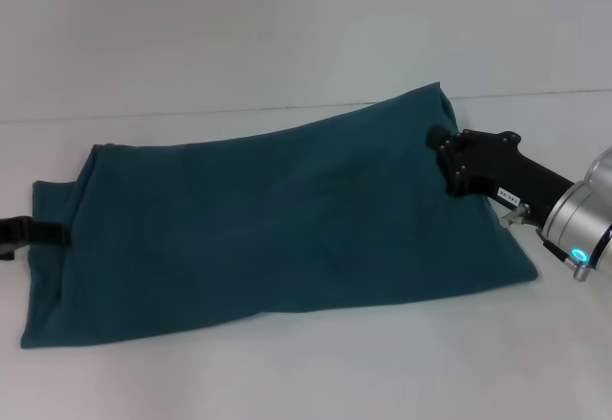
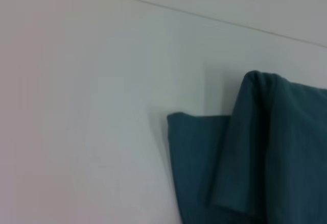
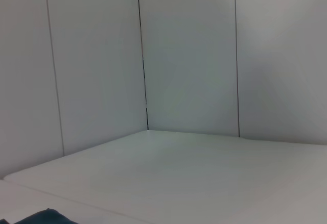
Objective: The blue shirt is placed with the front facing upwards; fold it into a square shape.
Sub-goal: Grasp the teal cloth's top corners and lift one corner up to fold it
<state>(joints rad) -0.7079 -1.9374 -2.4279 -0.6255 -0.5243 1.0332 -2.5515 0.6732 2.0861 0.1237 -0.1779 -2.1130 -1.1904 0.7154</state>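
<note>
From the head view, the blue shirt (image 1: 277,229) lies spread on the white bench (image 1: 287,37), plain side up, its long axis running left to right. The right pincer (image 1: 438,139) touches its far right corner; whether it grips, I cannot tell. The left pincer (image 1: 29,236) sits at the left edge, open.

The left wrist view shows a folded-over shirt corner (image 2: 255,147).

The right wrist view shows only a shirt sliver (image 3: 43,217).

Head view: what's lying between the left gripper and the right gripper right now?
Only the blue shirt, folded with its plain side up, spans the table from the left gripper to the right gripper; nothing else shows in the head view.
</note>
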